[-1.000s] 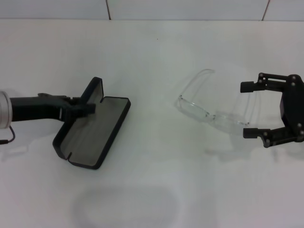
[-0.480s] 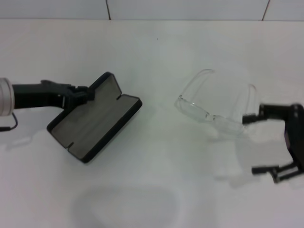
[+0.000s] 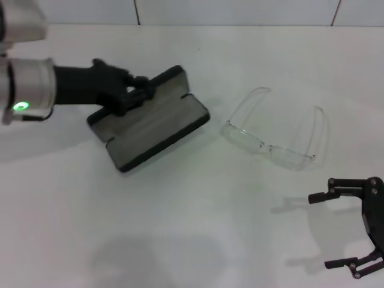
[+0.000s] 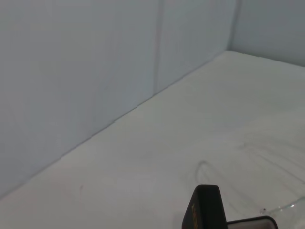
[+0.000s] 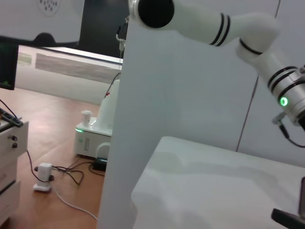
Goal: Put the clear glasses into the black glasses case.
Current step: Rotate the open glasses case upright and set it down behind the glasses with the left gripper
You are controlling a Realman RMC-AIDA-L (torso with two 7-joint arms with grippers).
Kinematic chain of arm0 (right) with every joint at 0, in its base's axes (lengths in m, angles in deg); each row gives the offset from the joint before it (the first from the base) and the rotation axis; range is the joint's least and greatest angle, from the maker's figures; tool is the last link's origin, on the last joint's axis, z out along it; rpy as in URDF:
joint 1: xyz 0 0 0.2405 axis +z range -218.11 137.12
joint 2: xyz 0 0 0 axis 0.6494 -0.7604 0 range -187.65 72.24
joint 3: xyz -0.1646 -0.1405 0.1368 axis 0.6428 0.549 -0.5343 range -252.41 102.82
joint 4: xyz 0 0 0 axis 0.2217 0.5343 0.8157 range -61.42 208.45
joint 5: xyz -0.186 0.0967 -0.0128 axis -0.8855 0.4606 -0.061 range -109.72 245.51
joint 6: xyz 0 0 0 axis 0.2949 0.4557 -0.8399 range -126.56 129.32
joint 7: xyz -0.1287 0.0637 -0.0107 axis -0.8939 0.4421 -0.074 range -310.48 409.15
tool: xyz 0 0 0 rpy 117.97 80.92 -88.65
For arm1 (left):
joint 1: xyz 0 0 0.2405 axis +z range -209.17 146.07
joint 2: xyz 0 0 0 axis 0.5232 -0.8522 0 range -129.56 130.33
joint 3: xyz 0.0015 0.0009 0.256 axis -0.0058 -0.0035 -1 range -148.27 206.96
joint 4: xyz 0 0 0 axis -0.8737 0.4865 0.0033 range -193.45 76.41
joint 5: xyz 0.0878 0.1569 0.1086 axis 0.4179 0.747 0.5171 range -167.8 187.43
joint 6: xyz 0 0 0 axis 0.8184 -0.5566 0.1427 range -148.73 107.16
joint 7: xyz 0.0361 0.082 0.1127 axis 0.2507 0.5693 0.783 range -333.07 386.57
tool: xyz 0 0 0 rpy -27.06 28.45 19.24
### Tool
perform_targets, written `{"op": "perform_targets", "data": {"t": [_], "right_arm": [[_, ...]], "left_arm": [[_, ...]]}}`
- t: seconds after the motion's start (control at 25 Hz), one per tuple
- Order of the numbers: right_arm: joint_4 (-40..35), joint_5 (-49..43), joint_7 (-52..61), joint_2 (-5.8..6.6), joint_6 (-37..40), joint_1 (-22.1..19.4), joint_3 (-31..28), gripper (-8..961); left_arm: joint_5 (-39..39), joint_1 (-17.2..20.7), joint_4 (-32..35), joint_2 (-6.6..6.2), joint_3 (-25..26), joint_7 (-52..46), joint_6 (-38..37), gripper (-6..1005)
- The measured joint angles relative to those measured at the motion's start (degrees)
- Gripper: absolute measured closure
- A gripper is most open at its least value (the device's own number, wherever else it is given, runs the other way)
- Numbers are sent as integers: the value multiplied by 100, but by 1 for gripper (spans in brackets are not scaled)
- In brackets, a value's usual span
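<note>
— What has moved since half a second ago?
— Mostly the black glasses case (image 3: 150, 117). It has been carried farther back and to the right, and now sits just left of the clear glasses (image 3: 277, 133), lid open, grey lining up, tilted.
— Who has it?
— The left end effector (image 3: 133, 93), clamped on the far left edge of the lid. Its arm reaches in from the left with a green light lit on the wrist.
— And the other arm?
— The right end effector (image 3: 343, 231) has pulled back toward the near right corner of the desk (image 3: 192, 228). Its fingers stand wide apart with nothing between them, well apart from the glasses.
— Where do the glasses lie?
— On the desk, right of centre, temple arms unfolded and pointing to the far side.
— Anything from the wrist cameras?
— The left one catches only a black corner of the case (image 4: 206, 210) against the white desk and wall. The right one looks off across the room.
</note>
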Motion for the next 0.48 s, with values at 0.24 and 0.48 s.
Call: {"op": "perform_targets", "data": {"t": [0.24, 0.48], "right_arm": [[-2, -12, -289, -8, -9, -169, -6, 66], [-2, -15, -311, -8, -10, -189, -15, 66]], "left_arm": [[309, -445, -218, 7, -571, 548, 809, 780], [415, -737, -249, -3, -1304, 723, 1023, 781]]}}
